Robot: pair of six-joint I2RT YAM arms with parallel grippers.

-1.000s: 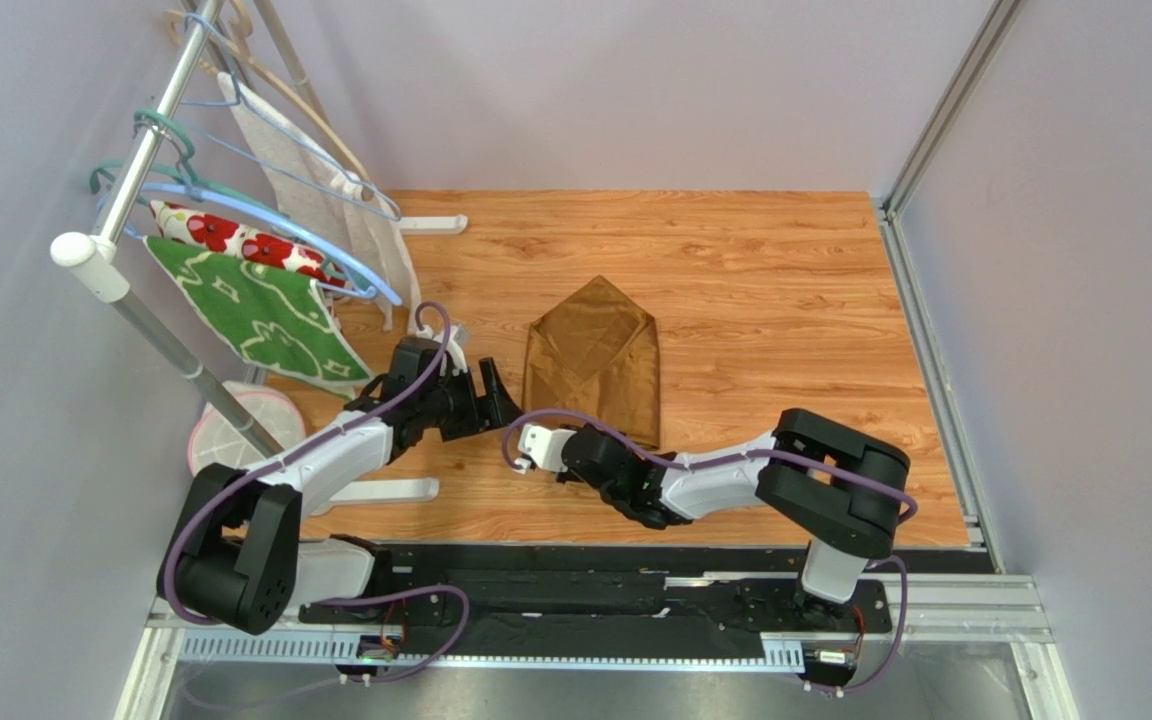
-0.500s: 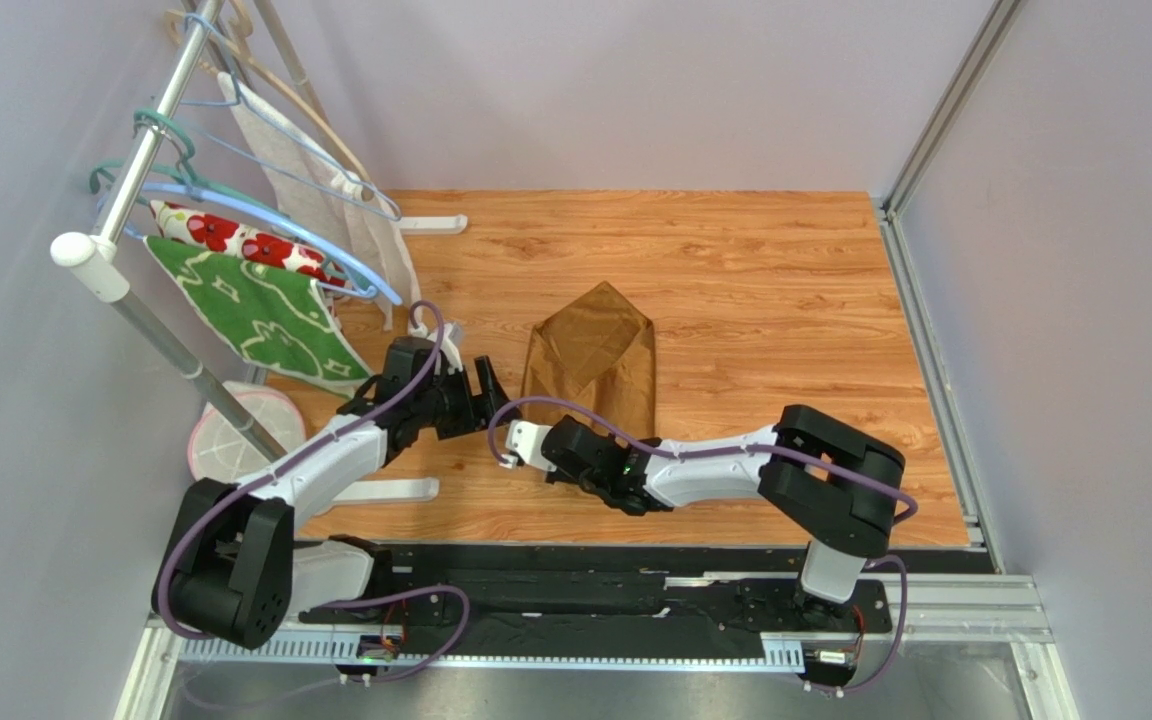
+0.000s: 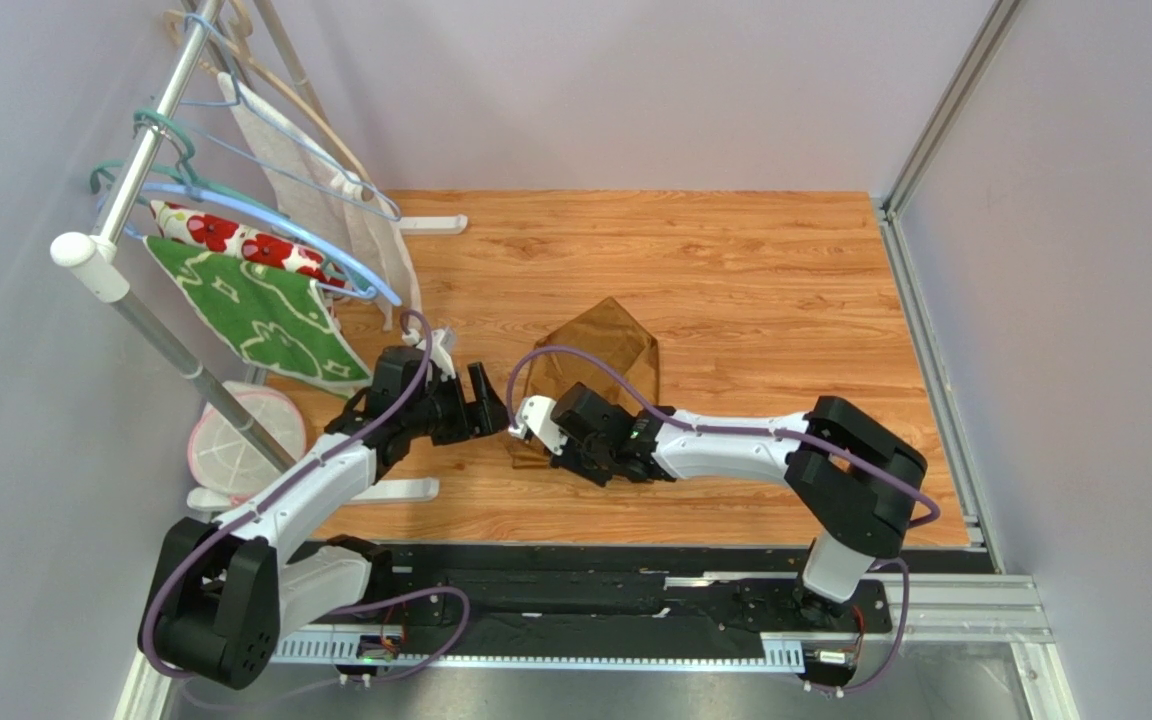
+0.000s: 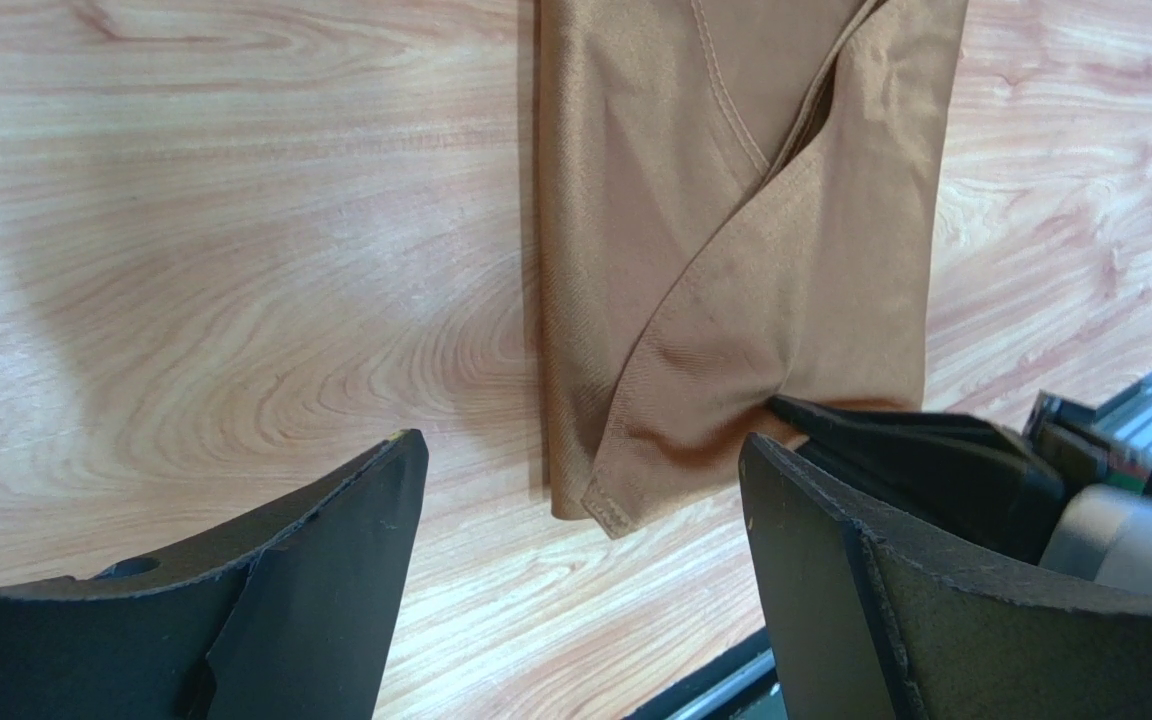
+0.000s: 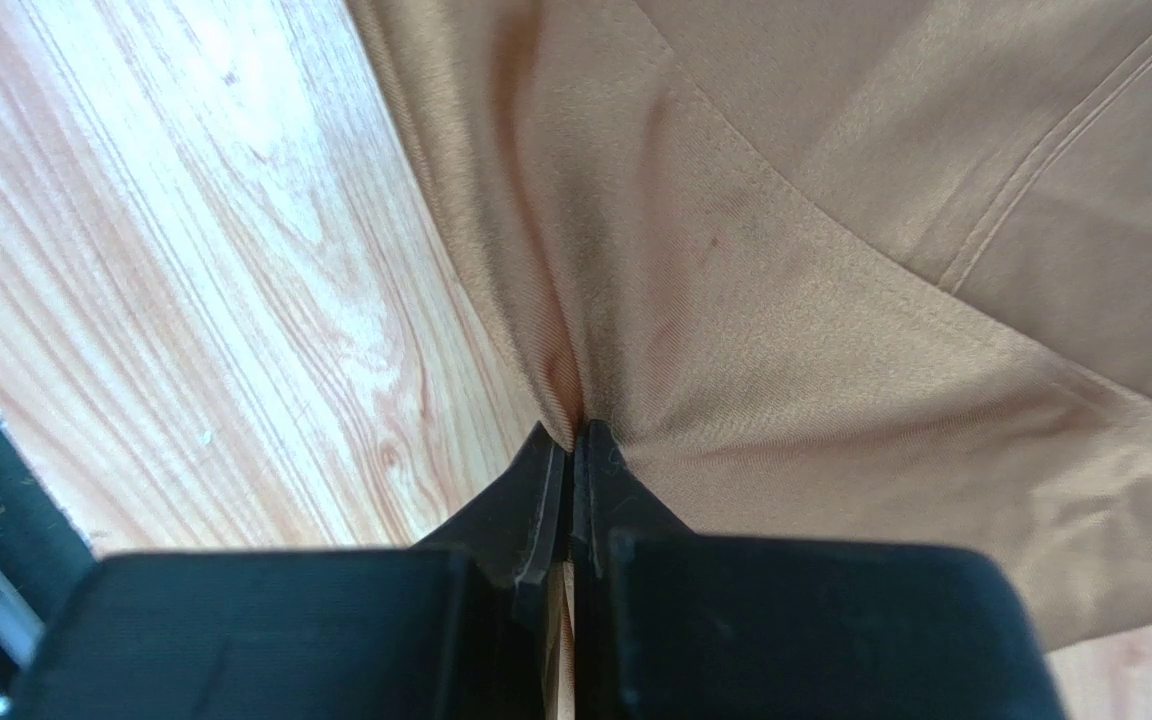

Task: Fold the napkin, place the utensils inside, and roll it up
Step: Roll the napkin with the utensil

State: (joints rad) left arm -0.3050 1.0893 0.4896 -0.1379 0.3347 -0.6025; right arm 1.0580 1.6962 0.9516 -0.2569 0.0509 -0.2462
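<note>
Golden-brown folded napkin (image 4: 732, 225), creased

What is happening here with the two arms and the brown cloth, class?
The right tool is shut on the near edge of the folded brown napkin, pinching the cloth. The left tool is open just left of it, holding nothing. The napkin lies on the wooden table. No utensils are in view.

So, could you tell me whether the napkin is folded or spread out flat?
Folded: the napkin lies as a narrow layered packet, hemmed flaps overlapping, not rolled. The right fingers pinch its near end.
</note>
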